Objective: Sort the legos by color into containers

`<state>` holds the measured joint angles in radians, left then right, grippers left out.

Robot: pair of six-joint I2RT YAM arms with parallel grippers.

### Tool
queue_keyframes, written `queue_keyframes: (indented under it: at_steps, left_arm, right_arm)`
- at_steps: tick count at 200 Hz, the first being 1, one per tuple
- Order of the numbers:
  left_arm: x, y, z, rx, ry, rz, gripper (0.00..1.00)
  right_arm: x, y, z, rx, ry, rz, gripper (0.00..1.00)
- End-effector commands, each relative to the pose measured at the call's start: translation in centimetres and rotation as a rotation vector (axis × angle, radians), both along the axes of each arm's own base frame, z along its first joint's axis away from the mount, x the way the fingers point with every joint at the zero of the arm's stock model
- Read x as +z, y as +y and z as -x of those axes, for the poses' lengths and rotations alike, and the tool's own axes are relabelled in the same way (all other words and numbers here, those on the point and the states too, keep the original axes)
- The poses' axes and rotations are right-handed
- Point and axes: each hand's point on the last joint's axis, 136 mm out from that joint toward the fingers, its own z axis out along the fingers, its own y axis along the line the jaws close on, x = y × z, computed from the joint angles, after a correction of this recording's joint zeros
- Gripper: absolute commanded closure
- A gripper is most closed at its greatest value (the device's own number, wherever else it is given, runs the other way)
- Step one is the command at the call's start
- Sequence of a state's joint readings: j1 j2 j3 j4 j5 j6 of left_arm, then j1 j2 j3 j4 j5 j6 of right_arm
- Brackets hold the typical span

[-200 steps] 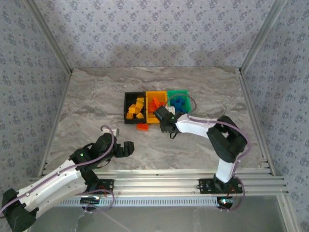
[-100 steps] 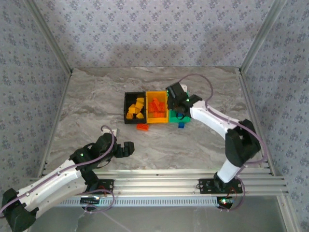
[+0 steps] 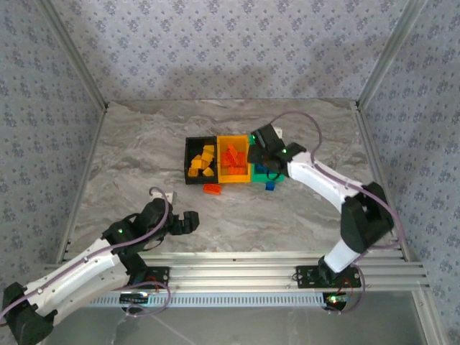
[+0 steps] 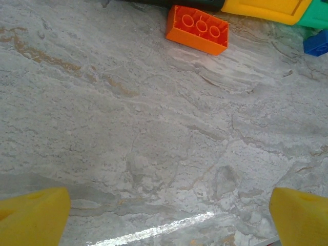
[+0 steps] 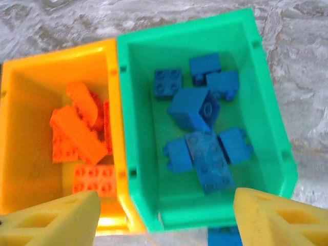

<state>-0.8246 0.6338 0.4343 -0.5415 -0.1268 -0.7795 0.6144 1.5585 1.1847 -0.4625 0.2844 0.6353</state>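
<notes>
Three joined containers stand mid-table: a black bin [image 3: 188,159] with yellow legos [image 3: 203,162], a yellow-orange bin [image 3: 223,140] [image 5: 113,97] with orange-red legos [image 5: 79,133], and a green bin [image 3: 259,175] [image 5: 271,128] with several blue legos [image 5: 205,154]. My right gripper [image 3: 261,154] [image 5: 166,220] hovers open above the green bin, nothing between its fingers. An orange-red lego [image 3: 212,189] [image 4: 197,36] and a blue lego [image 3: 270,186] [image 4: 316,43] lie on the table in front of the bins. My left gripper [image 3: 190,221] [image 4: 166,220] is open and empty, low over the table well short of the orange-red lego.
Marble-patterned tabletop [image 3: 144,165] with patterned walls around it and a metal rail [image 3: 287,262] along the near edge. Bare table lies left, right and in front of the bins.
My right gripper rose from the table in front of the bins to above the green bin, then opened. The left arm has stayed still.
</notes>
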Motion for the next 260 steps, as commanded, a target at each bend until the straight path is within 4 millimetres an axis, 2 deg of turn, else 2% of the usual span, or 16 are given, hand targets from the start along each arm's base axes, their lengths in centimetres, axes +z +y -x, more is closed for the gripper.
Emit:
queue_keyframes:
  at_steps: [1,21,46,68,93,157,204,232,260]
  left_arm:
    - [0.5,-0.3,-0.4,0.005,-0.013,0.012,0.0]
    - [0.3,-0.3,-0.4,0.002,-0.01,0.01,0.0]
    - [0.0,-0.4,-0.4,0.003,-0.005,0.015,0.0]
    - [-0.1,-0.3,-0.3,0.003,-0.001,0.014,0.0]
    - [-0.3,-0.2,-0.2,0.003,0.004,0.012,0.0]
    - [-0.6,-0.2,-0.2,0.008,0.01,0.015,0.0]
    - [-0.8,-0.2,-0.1,0.01,0.017,0.01,0.0]
    - [-0.9,-0.2,-0.1,0.012,0.02,0.011,0.0]
    - [-0.9,-0.1,-0.1,0.014,0.017,0.006,0.0]
  right_arm:
    - [-2.4,-1.0,3.2,-0.023,0.046,0.016,0.27]
    - [-5.0,-1.6,5.3,-0.024,0.094,0.035,0.27]
    - [-7.7,-2.0,6.7,-0.021,0.133,0.054,0.26]
    - [-9.5,-2.3,6.5,-0.028,0.149,0.068,0.28]
    - [-11.0,-3.0,5.4,-0.039,0.158,0.085,0.31]
    - [-12.2,-3.6,2.8,-0.048,0.15,0.124,0.41]
    - [-12.7,-3.4,1.8,-0.052,0.151,0.139,0.6]
    - [-12.3,-3.1,2.2,0.003,0.145,0.171,0.68]
    - [-10.8,-1.9,4.3,0.06,0.126,0.169,0.71]
